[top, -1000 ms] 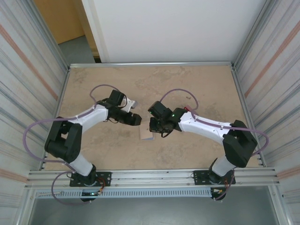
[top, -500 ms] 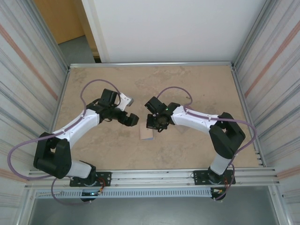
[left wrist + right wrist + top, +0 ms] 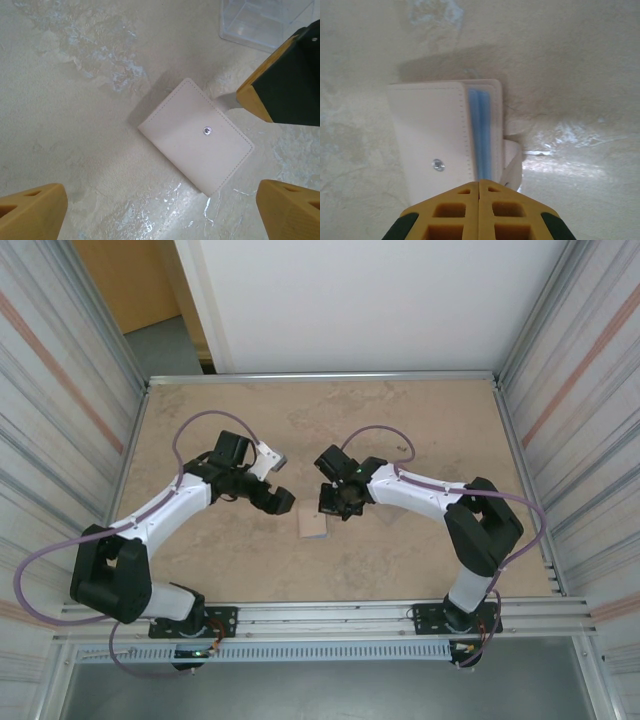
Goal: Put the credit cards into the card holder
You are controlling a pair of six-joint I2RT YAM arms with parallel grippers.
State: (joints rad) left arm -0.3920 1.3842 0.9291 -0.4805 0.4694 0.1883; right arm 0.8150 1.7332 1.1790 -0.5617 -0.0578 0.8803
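1. The card holder (image 3: 313, 526) lies flat on the worktop (image 3: 420, 420), folded shut. It sits between the tips of the two arms and a little nearer the arm bases than either tip.
2. From the left wrist, the card holder (image 3: 195, 136) is a beige stitched rectangle lying askew. A small metal snap (image 3: 207, 131) shows on its upper face.
3. The left hand (image 3: 283, 502) hangs just left of the card holder in the top view. It is spread wide and holds nothing.
4. In its own camera the left hand (image 3: 160, 200) shows two yellow fingers (image 3: 30, 212) at the bottom corners, well apart. The card holder lies beyond the gap between them.
5. The right hand (image 3: 330, 505) is just past the card holder's far right side. Its fingers are pressed together with nothing between them.
6. From the right wrist, the right hand (image 3: 480, 182) points its joined yellow fingers (image 3: 460, 215) at the card holder's (image 3: 432, 130) near edge.
7. Along that side, blue pockets (image 3: 480, 125) show between the beige covers. A pale tab (image 3: 512, 160) sticks out just to the right of them.
8. I cannot tell whether the right fingertips touch the card holder or hang just above it.
9. In the left wrist view, a dark, yellow-edged finger (image 3: 280, 85) of the right hand stands just beside the card holder's right corner.
10. A clear plastic case (image 3: 260, 22) rests on the worktop beyond the card holder, near it but apart.
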